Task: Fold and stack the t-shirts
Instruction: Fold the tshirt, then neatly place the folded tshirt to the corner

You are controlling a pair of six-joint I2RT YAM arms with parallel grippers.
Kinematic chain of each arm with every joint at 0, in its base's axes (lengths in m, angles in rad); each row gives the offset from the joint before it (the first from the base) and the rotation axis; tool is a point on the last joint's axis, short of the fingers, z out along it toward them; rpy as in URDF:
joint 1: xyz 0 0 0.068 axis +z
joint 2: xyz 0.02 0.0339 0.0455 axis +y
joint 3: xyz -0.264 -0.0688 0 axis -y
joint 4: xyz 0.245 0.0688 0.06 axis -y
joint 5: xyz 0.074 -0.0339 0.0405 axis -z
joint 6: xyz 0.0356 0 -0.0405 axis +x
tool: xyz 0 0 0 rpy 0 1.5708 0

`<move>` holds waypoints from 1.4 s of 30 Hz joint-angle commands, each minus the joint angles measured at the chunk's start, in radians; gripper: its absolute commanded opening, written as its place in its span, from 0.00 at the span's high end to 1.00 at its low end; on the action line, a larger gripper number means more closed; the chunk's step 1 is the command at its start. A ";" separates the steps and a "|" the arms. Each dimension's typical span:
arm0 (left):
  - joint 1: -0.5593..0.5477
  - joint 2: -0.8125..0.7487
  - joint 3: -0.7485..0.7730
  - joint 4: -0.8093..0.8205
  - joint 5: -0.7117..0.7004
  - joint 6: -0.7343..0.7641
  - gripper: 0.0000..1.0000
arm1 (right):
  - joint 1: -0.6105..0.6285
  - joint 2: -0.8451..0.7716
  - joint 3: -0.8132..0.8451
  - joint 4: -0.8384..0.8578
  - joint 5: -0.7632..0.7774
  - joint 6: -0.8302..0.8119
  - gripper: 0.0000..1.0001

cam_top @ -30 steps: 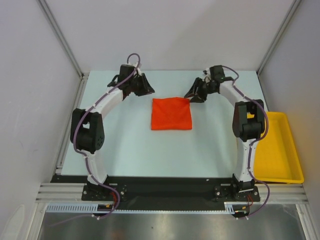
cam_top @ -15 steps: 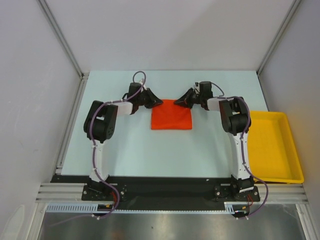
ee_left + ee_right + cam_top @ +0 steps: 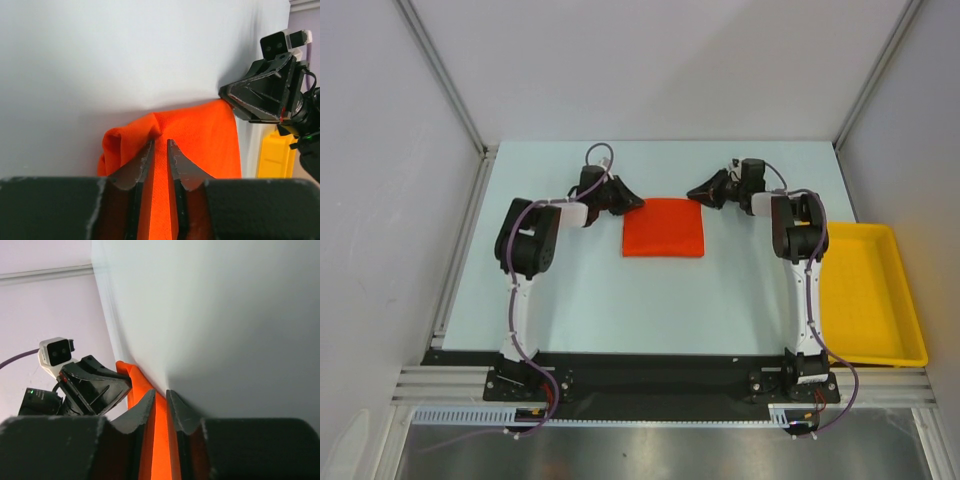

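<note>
The bright orange-red t-shirt lies folded into a square on the pale table. My left gripper is at its far left corner. In the left wrist view the jaws stand almost together, with puckered cloth at their tips. My right gripper is at the shirt's far right corner. In the right wrist view its jaws are just as narrow, and a strip of orange cloth runs between them. Each wrist view shows the other gripper across the shirt.
A yellow plastic tray sits at the table's right edge, beside the right arm, and shows in the left wrist view. Grey walls enclose the table on three sides. Both arms are folded, with their elbows well out from the shirt's sides.
Both arms lowered the grippers to the shirt's far corners. The right gripper has since shifted slightly right and back. The shirt has stayed in place.
</note>
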 commanded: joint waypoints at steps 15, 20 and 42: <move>0.065 -0.433 0.171 -0.581 -0.140 0.438 0.65 | -0.143 -0.279 0.146 -0.912 0.090 -0.632 0.27; -0.002 -0.816 -0.163 -0.590 -0.103 0.352 0.65 | -0.075 -0.299 0.080 -0.912 0.044 -0.788 0.24; -0.042 -1.313 -0.486 -0.822 -0.181 0.329 0.64 | 0.012 -0.066 0.305 -0.940 -0.031 -0.833 0.34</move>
